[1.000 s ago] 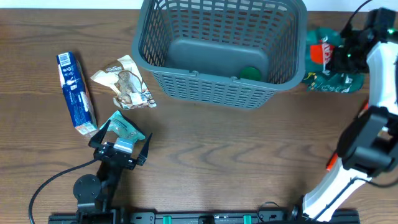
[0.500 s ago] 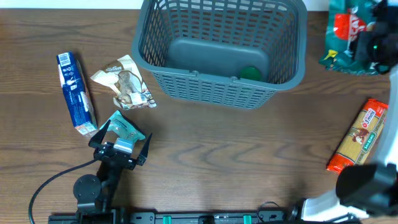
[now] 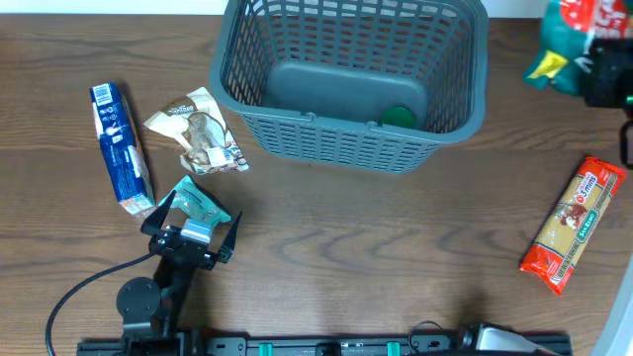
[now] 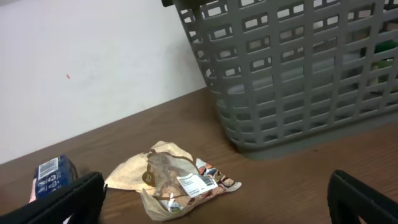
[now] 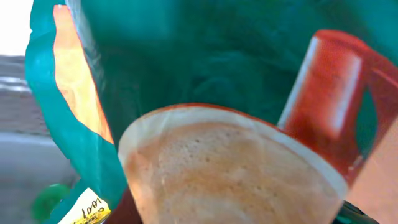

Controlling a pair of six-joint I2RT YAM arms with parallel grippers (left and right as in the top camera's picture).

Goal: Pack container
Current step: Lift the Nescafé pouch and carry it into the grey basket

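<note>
The dark grey slotted container (image 3: 336, 143) stands at the back middle of the table, with a small green round thing (image 3: 399, 116) on its floor. It also fills the right of the left wrist view (image 4: 298, 74). My right gripper (image 3: 601, 71) is at the far right, shut on a green packet with a red mug print (image 3: 572, 35), held above the table to the right of the container. That packet fills the right wrist view (image 5: 205, 124) and hides the fingers. My left gripper (image 3: 194, 233) is open and empty, low at the front left (image 4: 216, 205).
A teal packet (image 3: 201, 204) lies just ahead of the left gripper. A tan snack packet (image 3: 198, 133) (image 4: 168, 180) and a blue packet (image 3: 121, 148) (image 4: 53, 174) lie left of the container. An orange pasta packet (image 3: 572, 225) lies at the right.
My right gripper has lifted the green packet off the table and carried it up and to the right. The orange pasta packet has come into view. The left arm has not moved.
</note>
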